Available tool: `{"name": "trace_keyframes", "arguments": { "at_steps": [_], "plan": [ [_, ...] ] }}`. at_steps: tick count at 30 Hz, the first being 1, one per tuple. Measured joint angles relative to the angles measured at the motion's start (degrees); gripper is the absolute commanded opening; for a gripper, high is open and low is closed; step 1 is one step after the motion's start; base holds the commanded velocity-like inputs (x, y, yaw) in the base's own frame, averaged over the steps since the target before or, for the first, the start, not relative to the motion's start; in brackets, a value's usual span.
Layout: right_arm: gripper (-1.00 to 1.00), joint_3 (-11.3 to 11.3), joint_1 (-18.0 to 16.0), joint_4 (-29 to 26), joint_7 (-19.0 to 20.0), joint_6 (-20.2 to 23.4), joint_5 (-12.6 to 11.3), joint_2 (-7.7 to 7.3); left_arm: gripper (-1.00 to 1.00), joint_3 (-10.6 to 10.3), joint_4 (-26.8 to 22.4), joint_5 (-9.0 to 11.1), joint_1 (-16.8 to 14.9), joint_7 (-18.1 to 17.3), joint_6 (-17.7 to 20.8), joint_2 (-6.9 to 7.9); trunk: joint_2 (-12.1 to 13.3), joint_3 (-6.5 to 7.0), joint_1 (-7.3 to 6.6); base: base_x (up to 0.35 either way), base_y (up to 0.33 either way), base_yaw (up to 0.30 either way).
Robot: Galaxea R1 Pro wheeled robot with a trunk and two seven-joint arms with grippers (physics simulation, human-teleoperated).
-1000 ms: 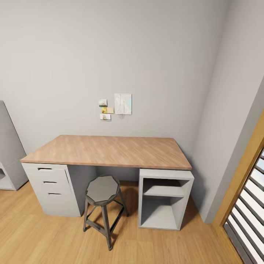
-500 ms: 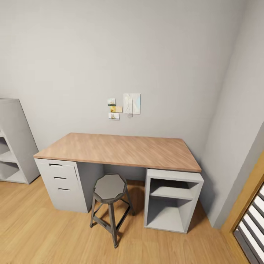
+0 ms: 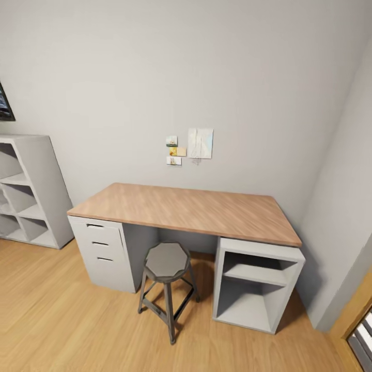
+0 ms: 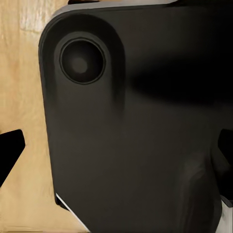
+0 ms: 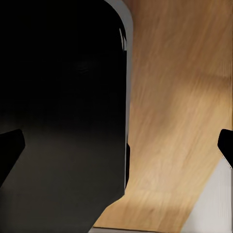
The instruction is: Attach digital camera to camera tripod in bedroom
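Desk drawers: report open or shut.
Shut. All three fronts of the drawers sit flush in the unit under the left end of the desk, none pulled out.

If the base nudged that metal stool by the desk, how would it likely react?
The stool would probably tip rather than slide: it is tall, and its splayed legs cover a small patch of floor. The dark frame looks like rigid metal, so it likely would not flex. On the smooth wood floor, a low push might make it skid.

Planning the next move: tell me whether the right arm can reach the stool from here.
Probably not. The stool stands off across the wood floor, by the desk; the right gripper hangs beside the robot's dark body.
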Motion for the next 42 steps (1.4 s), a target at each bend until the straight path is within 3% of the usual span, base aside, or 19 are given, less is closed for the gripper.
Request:
{"name": "trace_keyframes", "arguments": {
  "at_steps": [3,4,5,42],
  "plan": [
    [1.0,0.0,0.0,0.0,0.0,0.0,0.0,0.0,1.0,0.1,0.0,0.0,0.0,0.0,0.0,0.97,0.0,0.0,0.0,0.0,0.0,0.275],
    [1.0,0.0,0.0,0.1,0.0,0.0,0.0,0.0,1.0,0.2,0.0,0.0,0.0,0.0,0.0,2.4,0.0,-0.01,0.0,0.0,0.0,0.279],
    [1.0,0.0,0.0,1.1,0.0,0.0,0.0,0.06,1.0,0.1,0.0,0.0,0.0,-0.2,0.0,2.73,0.0,-0.01,0.0,0.0,0.0,0.279],
    [1.0,0.0,0.0,1.4,0.1,-0.1,0.0,0.18,1.0,0.0,0.0,0.0,0.0,-0.3,0.0,2.83,0.0,-0.01,0.0,0.0,0.0,0.279]
  ]
}}
